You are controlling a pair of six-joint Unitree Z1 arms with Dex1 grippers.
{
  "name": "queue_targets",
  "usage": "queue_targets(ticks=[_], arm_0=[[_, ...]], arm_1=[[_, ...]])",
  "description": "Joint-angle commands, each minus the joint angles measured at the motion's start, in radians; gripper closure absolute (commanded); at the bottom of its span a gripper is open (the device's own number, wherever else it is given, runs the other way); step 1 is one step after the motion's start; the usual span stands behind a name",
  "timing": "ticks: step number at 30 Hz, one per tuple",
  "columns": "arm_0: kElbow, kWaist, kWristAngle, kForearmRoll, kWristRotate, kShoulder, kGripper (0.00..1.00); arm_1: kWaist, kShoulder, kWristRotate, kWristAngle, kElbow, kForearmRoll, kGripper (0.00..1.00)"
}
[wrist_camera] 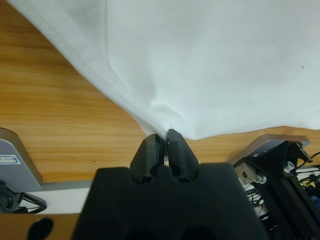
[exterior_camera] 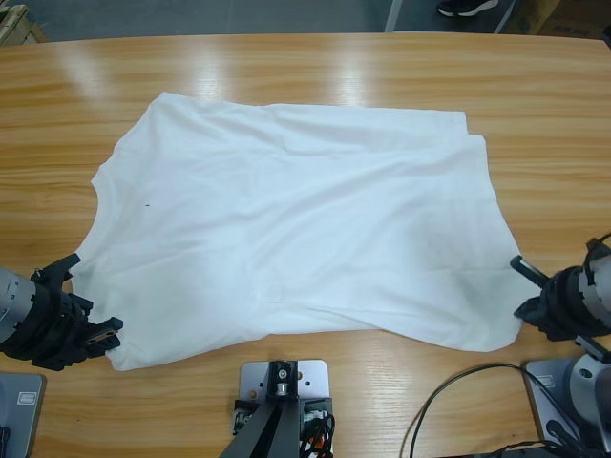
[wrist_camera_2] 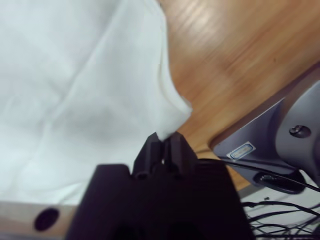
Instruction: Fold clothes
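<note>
A plain white shirt [exterior_camera: 305, 219] lies spread flat across the middle of the wooden table [exterior_camera: 286, 67], with a tiny dark speck [exterior_camera: 146, 204] near its left side. My left gripper [exterior_camera: 103, 336] sits at the shirt's near left corner. In the left wrist view it [wrist_camera: 166, 136] is shut, pinching the edge of the white fabric [wrist_camera: 210, 65]. My right gripper [exterior_camera: 527, 291] is at the near right corner. The right wrist view shows it [wrist_camera_2: 165, 138] shut on a tip of the cloth [wrist_camera_2: 75, 75].
Bare wood surrounds the shirt on all sides. Black cables [exterior_camera: 458, 420] loop at the near right edge of the table. A person's dark shoe [exterior_camera: 468, 8] shows on the floor beyond the far edge.
</note>
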Motion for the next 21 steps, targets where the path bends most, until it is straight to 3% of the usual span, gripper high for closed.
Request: queue_targets(ticks=[1,11,21], arm_0=[[-0.025,0.015,-0.006,0.010,-0.007,-0.028,1.000],[-0.230,0.205,-0.007,0.066,0.083,0.066,1.000],[-0.259,0.328,-0.004,0.090,0.149,0.098,1.000]], arm_1=[[0.008,0.093,-0.084,0.036,-0.042,0.042,1.000],[-0.245,0.170,-0.304,0.055,-0.103,0.038,1.000],[-0.433,0.274,-0.513,0.085,-0.244,0.054,1.000]])
